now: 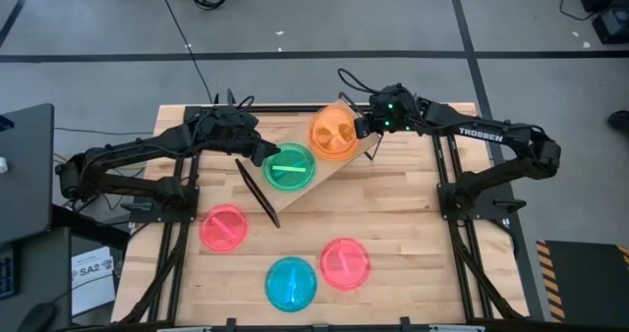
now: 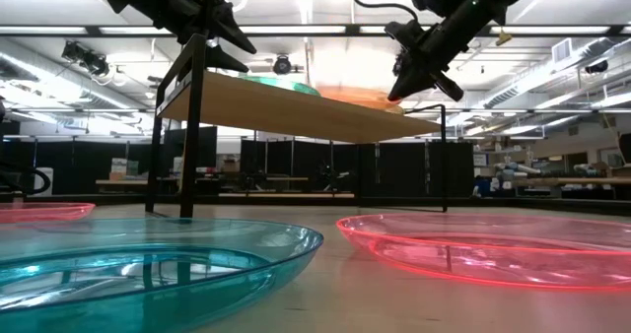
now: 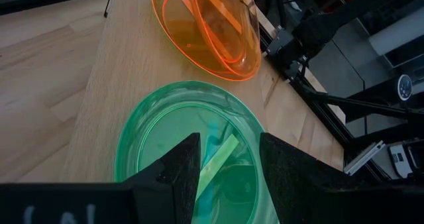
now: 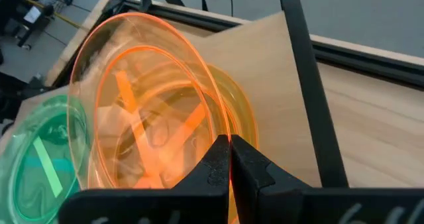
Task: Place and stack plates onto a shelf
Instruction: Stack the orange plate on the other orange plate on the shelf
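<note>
The right gripper (image 4: 230,163) pinches a tilted orange plate's (image 4: 142,101) rim over the shelf (image 1: 346,176). The left gripper (image 3: 226,159) hangs parted above a green plate (image 3: 192,138).

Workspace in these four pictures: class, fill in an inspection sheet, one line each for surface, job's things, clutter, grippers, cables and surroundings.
Surface: slatted wooden table, bare between the plates.
Job's things: shelf carries a green plate and an orange plate; a second orange plate is held tilted above it. Two pink plates and a blue plate lie on the table.
Clutter: nothing seen.
Grippers: left gripper open above the green plate; right gripper shut on the tilted orange plate's rim.
Cables: black cable across the floor.
Surroundings: grey floor, monitor beside the table.
</note>
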